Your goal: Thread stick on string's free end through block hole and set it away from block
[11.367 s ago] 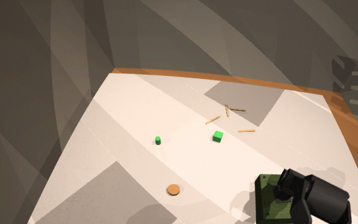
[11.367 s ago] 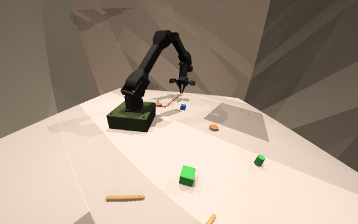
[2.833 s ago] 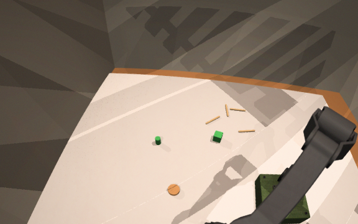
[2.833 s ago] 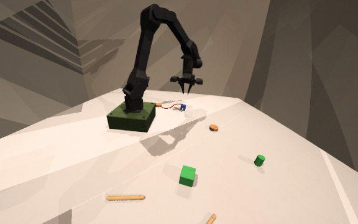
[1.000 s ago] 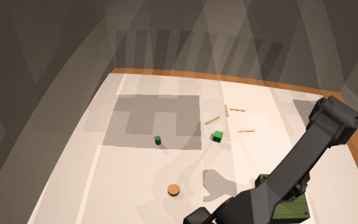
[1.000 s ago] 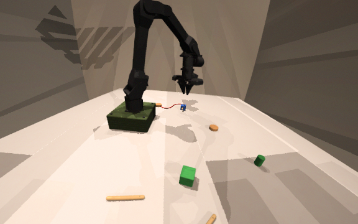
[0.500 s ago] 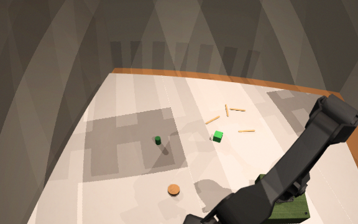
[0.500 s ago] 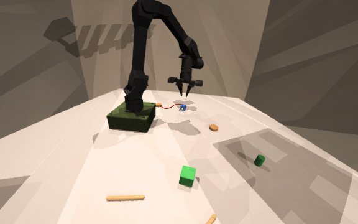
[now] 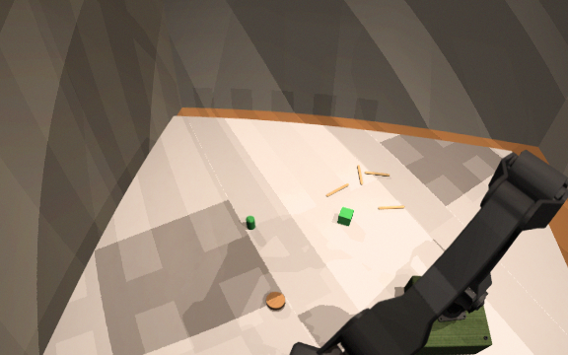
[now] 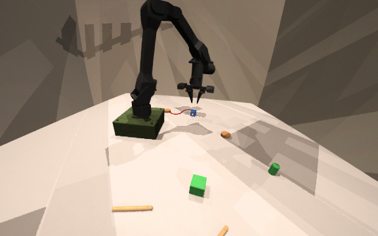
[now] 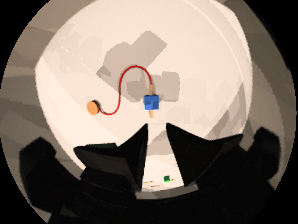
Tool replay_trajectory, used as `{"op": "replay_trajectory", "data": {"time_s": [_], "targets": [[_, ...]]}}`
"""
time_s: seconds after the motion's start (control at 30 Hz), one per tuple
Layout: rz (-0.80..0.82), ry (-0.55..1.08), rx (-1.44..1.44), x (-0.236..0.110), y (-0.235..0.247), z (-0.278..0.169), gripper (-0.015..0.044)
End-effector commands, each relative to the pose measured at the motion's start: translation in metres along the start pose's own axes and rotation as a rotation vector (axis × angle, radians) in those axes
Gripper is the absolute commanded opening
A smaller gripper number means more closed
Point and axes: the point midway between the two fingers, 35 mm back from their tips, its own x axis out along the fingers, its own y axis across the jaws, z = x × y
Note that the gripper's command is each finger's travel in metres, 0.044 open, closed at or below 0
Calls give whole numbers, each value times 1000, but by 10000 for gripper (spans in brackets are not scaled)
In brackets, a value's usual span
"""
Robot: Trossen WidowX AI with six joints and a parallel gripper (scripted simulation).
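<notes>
The blue block (image 10: pixel 193 113) (image 11: pixel 151 103) stands on the table. The thin wooden stick (image 11: pixel 151 114) lies through its hole: one short end shows on the near side in the wrist view, the other on the far side, where the red string (image 11: pixel 135 66) (image 10: pixel 176 113) joins it. The string curves back to the round wooden button (image 11: pixel 93 107) (image 10: pixel 167 111); none of it shows past the near side of the block. My gripper (image 10: pixel 194 103) (image 11: pixel 157 125) is partly open and empty, pointing down above the table near the block. The top view does not show the block.
A green cube (image 9: pixel 345 216) (image 10: pixel 197 185), a green cylinder (image 9: pixel 250 223) (image 10: pixel 274 168), a loose orange disc (image 9: pixel 275 301) (image 10: pixel 226 134) and several loose sticks, one (image 9: pixel 391 207) (image 10: pixel 132 208) near the cube, lie away from the block. The arm's green base (image 10: pixel 138 126) stands beside the button.
</notes>
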Motion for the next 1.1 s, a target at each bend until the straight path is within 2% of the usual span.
{"op": "replay_trajectory", "data": {"time_s": [0.0,1.07], "targets": [[8,15,-5,11,2,-3,125],[8,15,-5,64,3,-5,125]]}}
